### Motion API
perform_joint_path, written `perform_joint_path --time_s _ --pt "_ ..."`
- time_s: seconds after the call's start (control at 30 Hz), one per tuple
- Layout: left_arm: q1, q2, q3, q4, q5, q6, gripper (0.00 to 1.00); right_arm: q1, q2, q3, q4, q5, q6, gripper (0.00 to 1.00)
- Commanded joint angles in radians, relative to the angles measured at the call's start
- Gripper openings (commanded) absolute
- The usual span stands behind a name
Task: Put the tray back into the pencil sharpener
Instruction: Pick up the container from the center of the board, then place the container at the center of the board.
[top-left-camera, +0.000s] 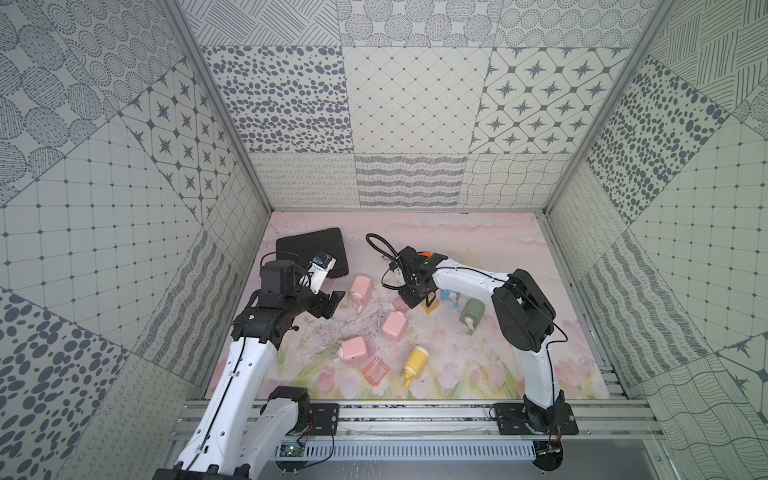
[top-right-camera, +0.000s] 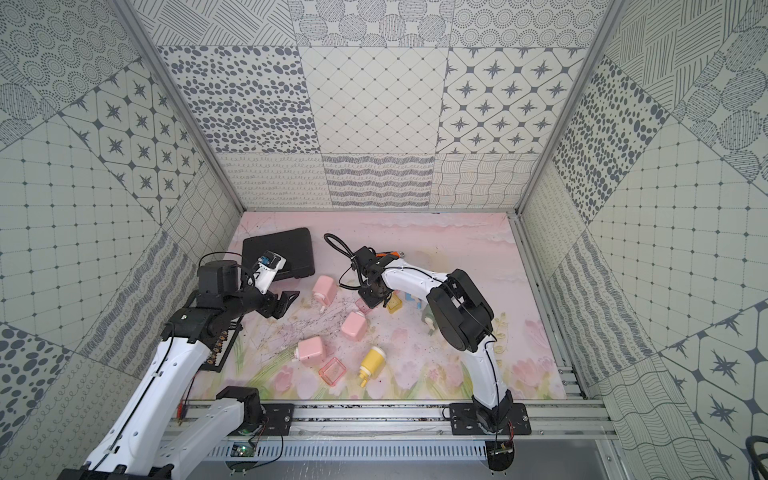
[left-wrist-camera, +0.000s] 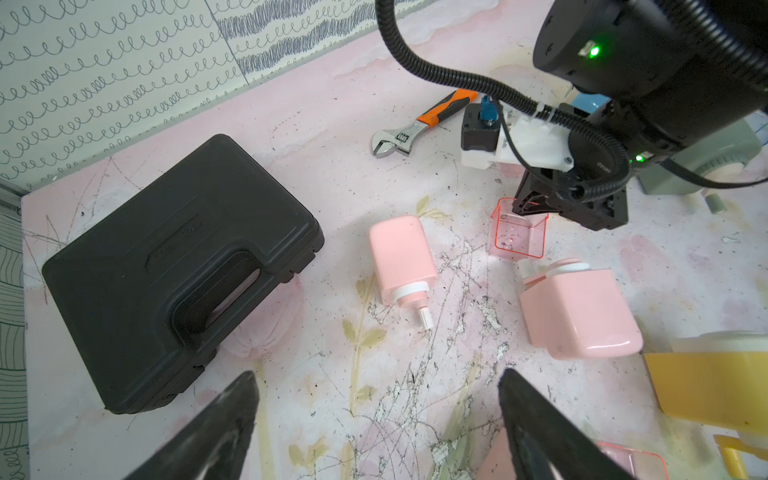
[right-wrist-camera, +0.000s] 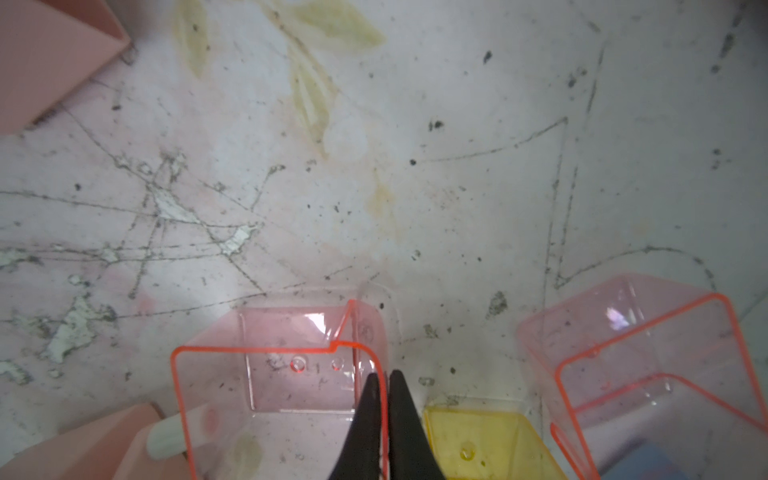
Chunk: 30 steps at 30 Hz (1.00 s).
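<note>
1. My right gripper (right-wrist-camera: 384, 388) has its jaws pressed together on the thin side wall of the clear pink tray (right-wrist-camera: 299, 386), one finger inside and one outside.
2. The tray stands on the table (right-wrist-camera: 415, 166), open side up, just beside a yellow tray (right-wrist-camera: 478, 440) and near a second pink tray (right-wrist-camera: 631, 353).
3. I judge it to be very light, hard plastic: stiff, but the thin wall can bend or crack if squeezed too much, and the smooth surface may slip between the fingers.
4. I think the wall near the rim is a good place to hold, because the front end stays free for entering the slot.
5. The nearest pink pencil sharpener (top-left-camera: 394, 325) lies on its side close to the tray; I cannot see its opening from here.
6. My left gripper (left-wrist-camera: 378, 428) is spread wide and empty, hanging above the table beside the black case (left-wrist-camera: 178, 270). It could steady the sharpener body, which probably slides easily.
</note>
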Motion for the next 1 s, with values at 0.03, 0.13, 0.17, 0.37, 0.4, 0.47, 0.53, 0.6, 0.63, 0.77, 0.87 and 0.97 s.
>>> perform_joint_path --time_s 0.03,0.13,0.17,0.37,0.4,0.47,0.53,0.6,0.63,0.77,0.87,0.97 --pt "-0.001 -0.004 0.012 -0.031 0.017 0.024 0.90 0.017 -0.032 0.020 0.011 0.018 0.019 0.06" --pt "-0.002 -0.014 0.011 -0.030 0.012 0.023 0.89 0.019 -0.082 0.007 0.016 0.052 0.055 0.01" --pt "-0.002 -0.019 0.011 -0.028 0.004 0.020 0.87 0.019 -0.101 -0.002 0.020 0.065 0.074 0.00" --pt "-0.001 -0.112 -0.018 0.093 -0.078 -0.029 0.83 0.032 -0.276 -0.109 0.019 0.163 0.234 0.00" --pt "-0.002 -0.125 -0.024 0.111 -0.084 -0.034 0.83 0.038 -0.312 -0.133 0.003 0.177 0.269 0.00" --pt "-0.002 -0.137 -0.026 0.155 -0.099 -0.056 0.82 0.064 -0.381 -0.183 -0.029 0.210 0.345 0.00" --pt "-0.001 -0.137 -0.018 0.164 -0.102 -0.079 0.80 0.107 -0.458 -0.250 -0.070 0.251 0.444 0.00" --pt "-0.002 -0.132 -0.006 0.150 -0.096 -0.109 0.79 0.157 -0.521 -0.313 -0.114 0.294 0.552 0.00" --pt "-0.001 -0.129 0.001 0.139 -0.100 -0.139 0.77 0.185 -0.551 -0.347 -0.134 0.317 0.608 0.00" --pt "-0.001 -0.129 0.007 0.079 -0.127 -0.297 0.77 0.240 -0.631 -0.463 -0.204 0.354 0.852 0.00" --pt "-0.001 -0.128 -0.002 0.060 -0.162 -0.442 0.80 0.236 -0.661 -0.542 -0.200 0.352 0.963 0.00" --pt "-0.001 -0.108 0.007 0.035 -0.176 -0.547 0.82 0.224 -0.661 -0.599 -0.138 0.341 1.039 0.00"
